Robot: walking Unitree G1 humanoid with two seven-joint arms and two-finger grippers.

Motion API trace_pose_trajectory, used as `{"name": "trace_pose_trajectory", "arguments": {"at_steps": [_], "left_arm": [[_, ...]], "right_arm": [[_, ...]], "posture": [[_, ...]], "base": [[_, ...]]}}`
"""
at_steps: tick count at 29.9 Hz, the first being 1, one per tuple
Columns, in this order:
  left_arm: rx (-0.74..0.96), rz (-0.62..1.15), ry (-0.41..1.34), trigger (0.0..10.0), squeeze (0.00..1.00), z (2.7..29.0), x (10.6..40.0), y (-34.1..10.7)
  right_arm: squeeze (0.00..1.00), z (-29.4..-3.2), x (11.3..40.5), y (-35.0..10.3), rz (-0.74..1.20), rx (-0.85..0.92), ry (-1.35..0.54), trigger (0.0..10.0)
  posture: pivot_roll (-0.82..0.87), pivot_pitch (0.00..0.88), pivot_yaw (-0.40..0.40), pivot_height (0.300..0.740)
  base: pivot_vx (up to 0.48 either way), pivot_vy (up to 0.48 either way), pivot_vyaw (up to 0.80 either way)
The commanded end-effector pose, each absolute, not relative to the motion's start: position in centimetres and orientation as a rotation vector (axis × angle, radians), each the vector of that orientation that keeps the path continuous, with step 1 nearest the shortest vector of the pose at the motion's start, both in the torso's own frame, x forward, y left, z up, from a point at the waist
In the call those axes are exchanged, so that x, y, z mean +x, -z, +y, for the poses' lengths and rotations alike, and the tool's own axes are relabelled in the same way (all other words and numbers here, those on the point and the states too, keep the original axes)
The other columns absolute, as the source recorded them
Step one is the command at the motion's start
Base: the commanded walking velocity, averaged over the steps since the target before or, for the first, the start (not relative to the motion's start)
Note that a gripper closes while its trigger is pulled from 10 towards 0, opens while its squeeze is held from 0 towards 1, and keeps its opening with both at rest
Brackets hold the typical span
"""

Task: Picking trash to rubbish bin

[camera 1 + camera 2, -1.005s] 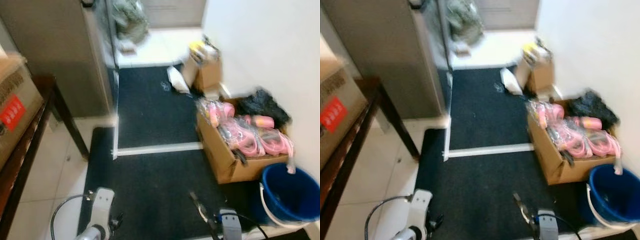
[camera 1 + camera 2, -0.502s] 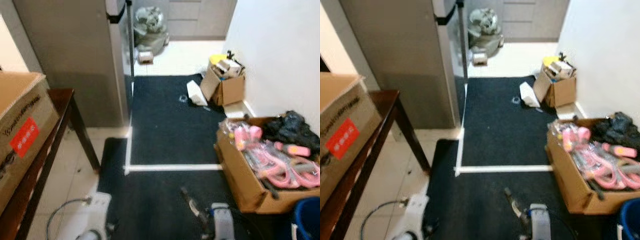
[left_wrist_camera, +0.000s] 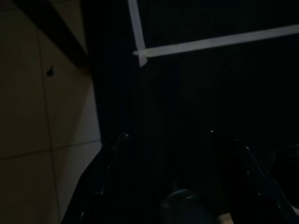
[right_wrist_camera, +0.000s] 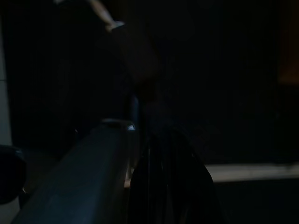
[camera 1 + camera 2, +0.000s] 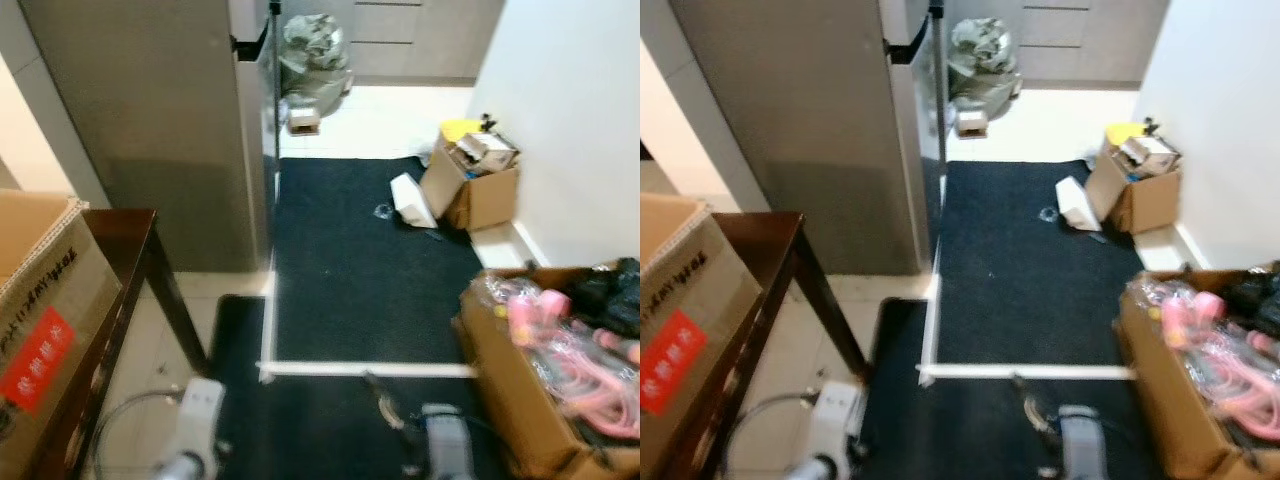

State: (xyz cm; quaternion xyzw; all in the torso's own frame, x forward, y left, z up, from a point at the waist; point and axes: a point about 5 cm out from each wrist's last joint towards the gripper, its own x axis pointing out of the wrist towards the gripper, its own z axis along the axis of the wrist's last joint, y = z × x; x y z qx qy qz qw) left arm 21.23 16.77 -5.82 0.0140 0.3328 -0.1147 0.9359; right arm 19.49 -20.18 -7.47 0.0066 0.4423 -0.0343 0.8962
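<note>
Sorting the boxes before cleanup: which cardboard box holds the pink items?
The open cardboard box at the right edge of the black mat, nearest the robot. The farther box by the wall holds mixed scraps.

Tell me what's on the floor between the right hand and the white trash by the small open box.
In the left eye view, a white tape line, then bare dark mat, runs from the right hand to the white trash.

White crumpled scrap lies on dark mat, just beside open cardboard box. Small clear bit of litter sits on mat close to it. Further off, small carton rests on pale tile floor, in front of bulging grey-green bag slumped against cabinets.
</note>
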Motion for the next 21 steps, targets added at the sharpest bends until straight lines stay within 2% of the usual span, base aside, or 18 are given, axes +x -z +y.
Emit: {"name": "trace_pose_trajectory", "arguments": {"at_steps": [1, 13, 21], "left_arm": [[0.033, 0.734, 0.223, 10.0, 0.0, 17.21, 19.78, 6.71], [0.039, 0.731, 0.219, 10.0, 0.0, 17.46, 19.33, 6.83], [0.05, 0.73, 0.224, 10.0, 0.0, 17.49, 19.31, 6.83]], "right_arm": [[0.0, -19.87, 18.78, 7.91, 0.946, 0.021, 0.064, 10.0], [0.0, -19.3, 18.43, 8.16, 0.971, -0.022, -0.017, 10.0], [0.0, -19.14, 18.38, 8.2, 0.972, -0.042, -0.036, 10.0]], "posture": [[-0.04, 0.092, 0.001, 0.74], [-0.03, 0.089, 0.0, 0.74], [-0.03, 0.09, 0.001, 0.74]], "base": [[0.0, 0.0, 0.0], [0.0, 0.0, 0.0], [0.0, 0.0, 0.8]]}}
